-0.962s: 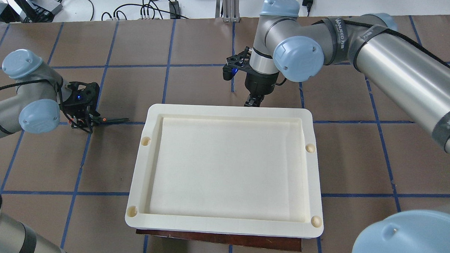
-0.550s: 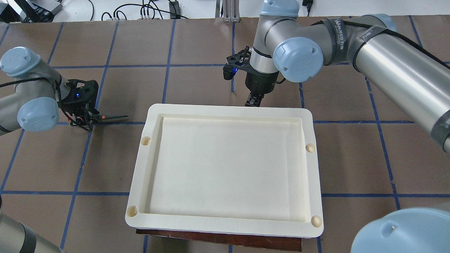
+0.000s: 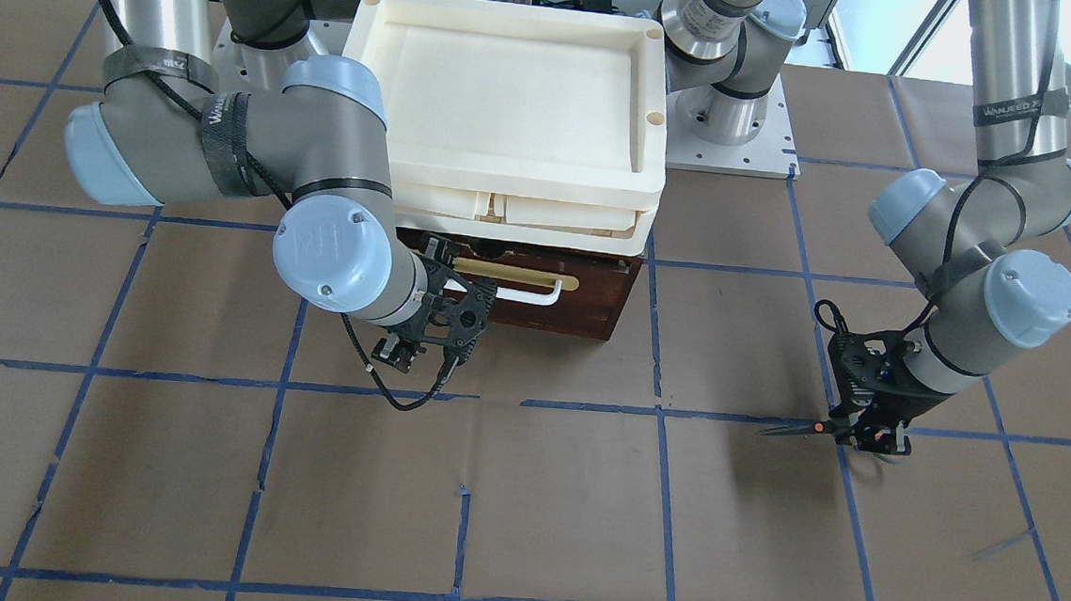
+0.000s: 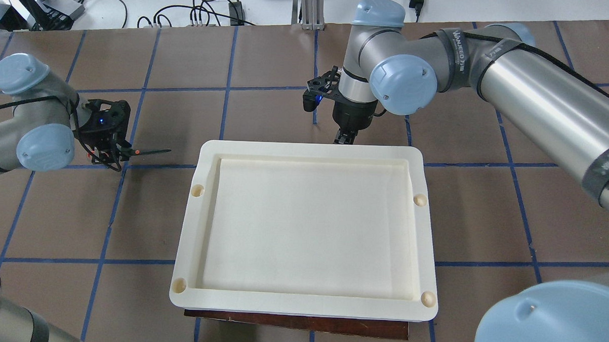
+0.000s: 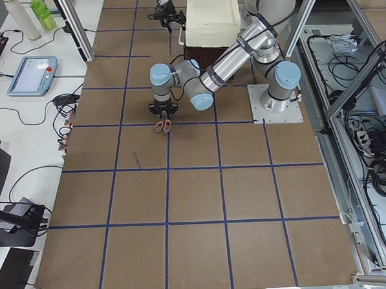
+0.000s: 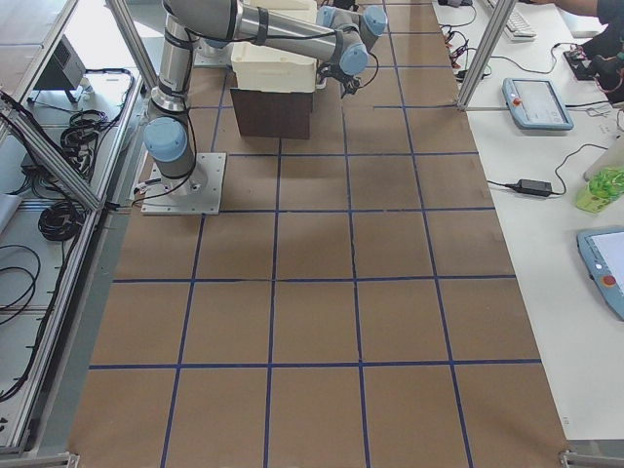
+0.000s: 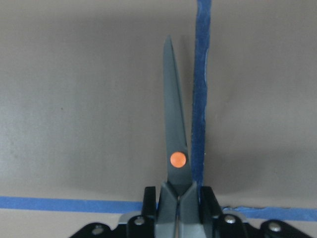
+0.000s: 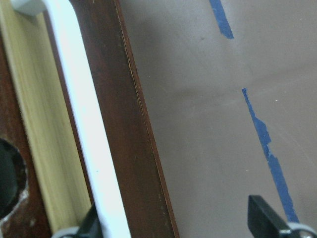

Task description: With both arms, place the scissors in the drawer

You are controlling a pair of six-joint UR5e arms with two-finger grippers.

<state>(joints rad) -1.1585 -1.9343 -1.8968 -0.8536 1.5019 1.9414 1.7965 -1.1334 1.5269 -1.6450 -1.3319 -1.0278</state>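
Note:
My left gripper is shut on the handles of the scissors and holds them off the table, blades pointing toward the tray. The left wrist view shows the dark blades and orange pivot of the scissors sticking out of the closed left gripper. In the front view the scissors hang to the right of the dark brown drawer. My right gripper is open at the drawer front, with the white bar handle between its fingers, close to one finger. The drawer looks closed.
Cream plastic trays are stacked on top of the drawer cabinet and hide it from above. Brown paper with blue tape lines covers the table. Cables lie beyond the far table edge.
My left gripper has risen a little and drawn slightly left with the scissors in it. The right arm has barely shifted at the drawer front.

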